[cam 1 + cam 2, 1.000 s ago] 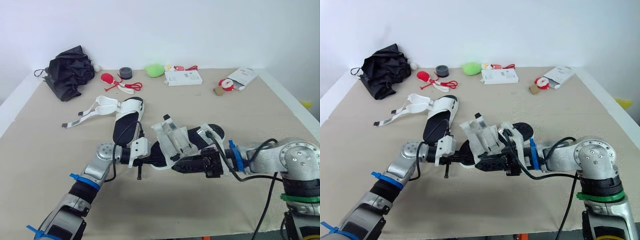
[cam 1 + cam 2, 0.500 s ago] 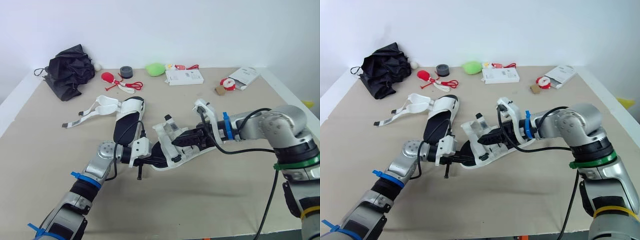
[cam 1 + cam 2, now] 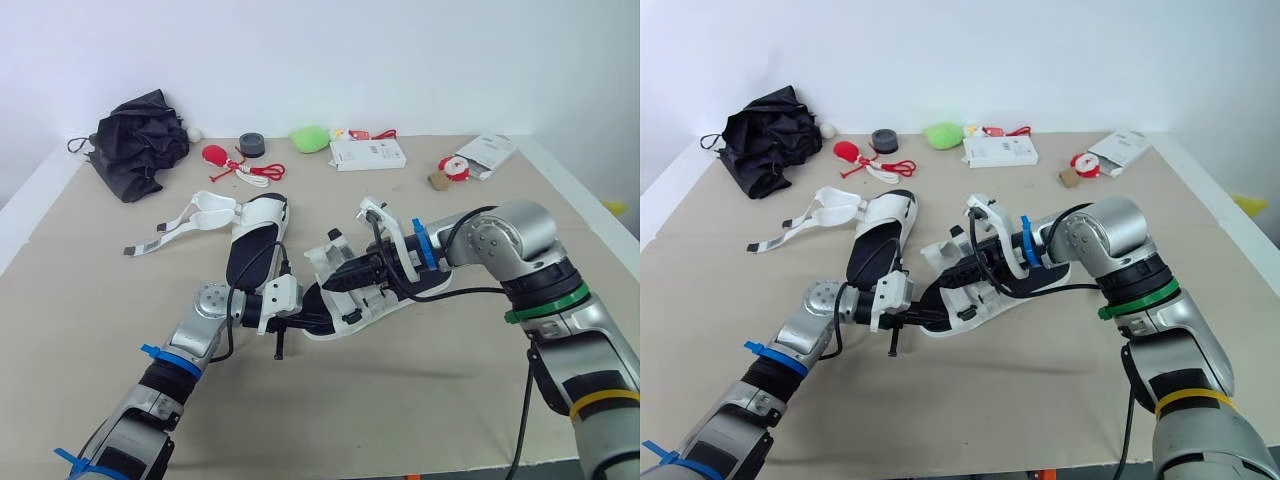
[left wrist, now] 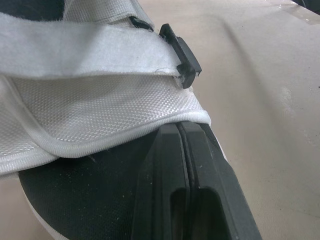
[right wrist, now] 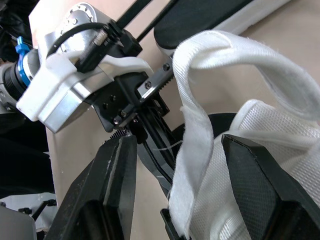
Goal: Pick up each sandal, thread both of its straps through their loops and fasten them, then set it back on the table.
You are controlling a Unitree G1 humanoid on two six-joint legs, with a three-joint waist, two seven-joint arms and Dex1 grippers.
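Note:
The near sandal (image 3: 352, 306), black-soled with white mesh straps, lies mid-table. My left gripper (image 3: 312, 320) is shut at the edge of its white mesh; in the left wrist view the pressed fingers (image 4: 184, 165) sit under a white strap with a black buckle (image 4: 181, 54). My right gripper (image 3: 337, 282) reaches over the sandal from the right and is open, and a looped white strap (image 5: 200, 125) hangs between its fingers (image 5: 116, 190). The second sandal (image 3: 255, 236) lies behind, its loose straps (image 3: 190, 220) trailing left.
Along the back stand a black bundle (image 3: 140, 140), a red toy with cord (image 3: 222, 158), a black tape roll (image 3: 251, 146), a green object (image 3: 310, 140), a white box (image 3: 367, 155) and a white packet (image 3: 485, 152). The table's front edge (image 3: 330, 470) is close.
My right arm moved from in front of the sandal and swung over it to the straps. The sandal's toe settled onto the table. The left gripper kept its hold.

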